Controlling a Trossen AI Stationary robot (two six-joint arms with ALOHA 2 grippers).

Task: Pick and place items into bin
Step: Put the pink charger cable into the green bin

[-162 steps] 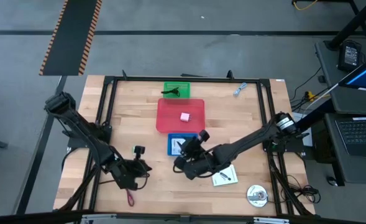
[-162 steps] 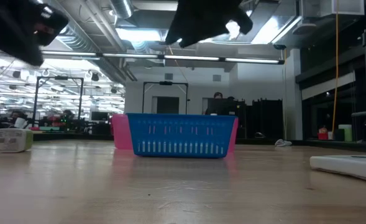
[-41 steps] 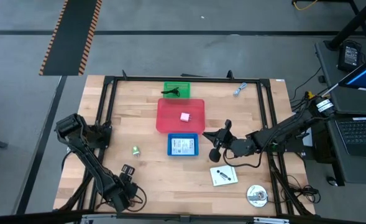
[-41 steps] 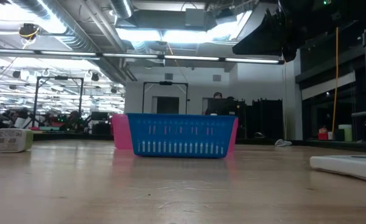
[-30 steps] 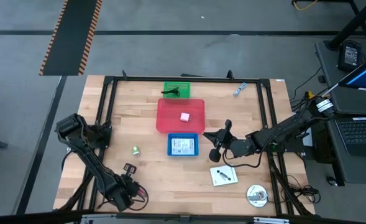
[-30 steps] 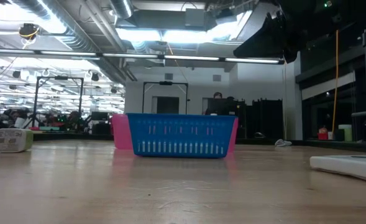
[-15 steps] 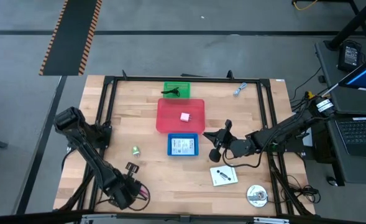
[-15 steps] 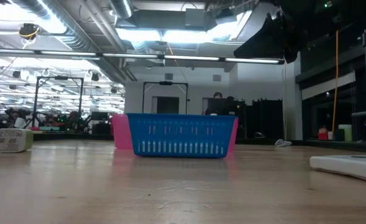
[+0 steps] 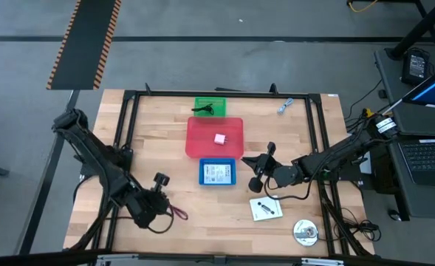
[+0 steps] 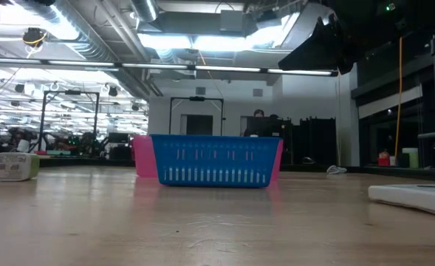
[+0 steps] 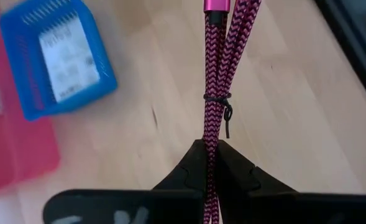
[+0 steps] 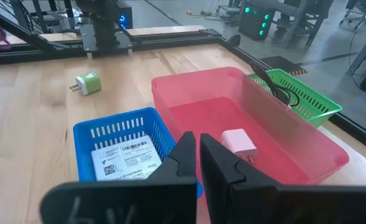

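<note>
Magenta cord loop [image 11: 215,81] pinched in left hand [image 11: 211,163]; upper end cut off.

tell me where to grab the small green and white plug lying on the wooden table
Pinch the small green and white plug across its blocky body, coming straight down. It lies on its side with bare table around it; the thin prongs at one end likely offer little to hold.

arms [image 9: 99,159]: black, jointed | fingers [image 11: 232,174]: dark, wedge-shaped
</note>
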